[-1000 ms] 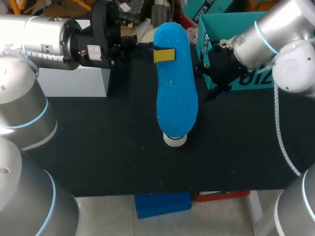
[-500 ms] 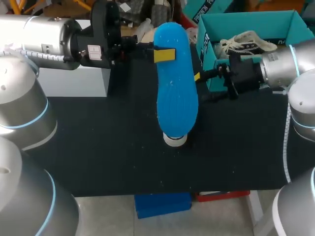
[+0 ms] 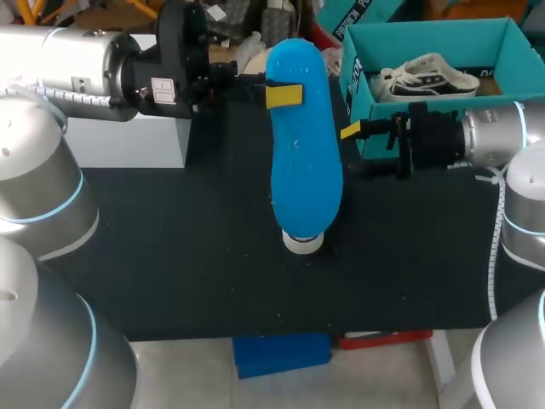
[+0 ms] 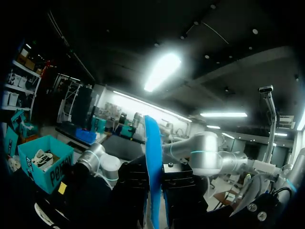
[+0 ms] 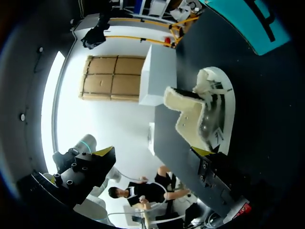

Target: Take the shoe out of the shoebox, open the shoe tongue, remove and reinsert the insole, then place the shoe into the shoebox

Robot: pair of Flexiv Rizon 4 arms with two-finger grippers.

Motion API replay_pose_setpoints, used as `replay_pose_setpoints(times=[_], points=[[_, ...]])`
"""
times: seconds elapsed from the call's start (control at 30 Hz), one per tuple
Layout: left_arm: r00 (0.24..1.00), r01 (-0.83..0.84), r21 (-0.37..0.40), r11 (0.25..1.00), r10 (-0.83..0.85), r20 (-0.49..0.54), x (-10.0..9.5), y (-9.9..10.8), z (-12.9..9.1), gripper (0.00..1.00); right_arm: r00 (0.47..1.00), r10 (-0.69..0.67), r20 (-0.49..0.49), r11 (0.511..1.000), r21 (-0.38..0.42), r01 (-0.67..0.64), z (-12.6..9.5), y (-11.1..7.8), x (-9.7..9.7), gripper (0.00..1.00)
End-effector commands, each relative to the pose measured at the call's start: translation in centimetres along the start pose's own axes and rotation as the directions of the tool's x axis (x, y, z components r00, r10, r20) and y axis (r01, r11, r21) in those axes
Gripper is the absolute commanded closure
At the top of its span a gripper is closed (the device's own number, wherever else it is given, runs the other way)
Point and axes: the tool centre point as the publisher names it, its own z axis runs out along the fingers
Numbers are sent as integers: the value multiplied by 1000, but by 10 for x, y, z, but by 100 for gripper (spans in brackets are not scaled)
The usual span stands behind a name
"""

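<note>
Swung the right arm [image 3: 498, 128] off the front of the shoebox [image 3: 352, 81] over the last second and laid it level, aiming the right gripper [image 3: 355, 149] across the table [image 3: 170, 256] toward the middle. Uncovered the box that way, with a second shoe [image 3: 426, 77] showing inside. Held the left arm [image 3: 68, 60] in the same place, and shifted neither the blue insole [image 3: 305, 153] nor the white shoe [image 5: 207, 112] beneath it. Judged the insole out and reinsertion next, the right arm probably brought over to steady the shoe or spread its mouth.

Kept the insole raised over the table, flat toward the head camera, with the left gripper [image 3: 281, 95] closed on its far end: one yellow tip across its face from above, the blue edge pinched between both finger blocks in the left wrist view. Left the shoe resting on the table, mostly hidden behind the insole from above, only a white end peeking past the insole's near tip. Had the right gripper spread open and empty, seemingly just beside the insole's right edge in the head view; could not tell their gap in height. Found the shoe ahead of those fingers [image 5: 100, 155] in the right wrist view, close to one of them, fleecy opening in sight, not between them and untouched.
</note>
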Motion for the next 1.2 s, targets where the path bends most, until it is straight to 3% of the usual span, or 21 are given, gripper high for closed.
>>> replay_pose_setpoints(times=[0.03,0.43,0.57,0.7,0.8,0.93,1.0,1.07,1.2], points=[[1000,-1,3,1000,1,5,0,1,2,100,996,20,-88,1000,5,-20,3,3,-8,0],[1000,-1,3,1000,1,5,0,1,2,100,999,-19,-36,999,-40,17,3,1,-3,0],[981,-187,-40,982,184,-53,-9,7,14,100,999,-19,-36,999,-40,17,3,1,-3,0],[951,-303,-142,942,289,-110,-25,32,26,100,999,-19,-36,999,-40,17,3,1,-3,0],[877,-480,-210,852,462,-129,-43,56,30,100,999,-19,-36,999,-40,17,3,1,-3,0],[818,-574,-193,796,562,-119,-62,80,33,100,999,-19,-36,999,-40,17,3,1,-3,0],[750,-660,-209,722,651,-118,-73,96,32,100,999,-19,-36,999,-40,17,3,1,-3,0],[740,-670,-203,714,666,-94,-82,105,31,100,999,-19,-36,999,-40,17,3,1,-3,0],[740,-670,-203,714,666,-94,-82,105,31,100,999,-19,-36,999,-40,17,3,1,-3,0]])
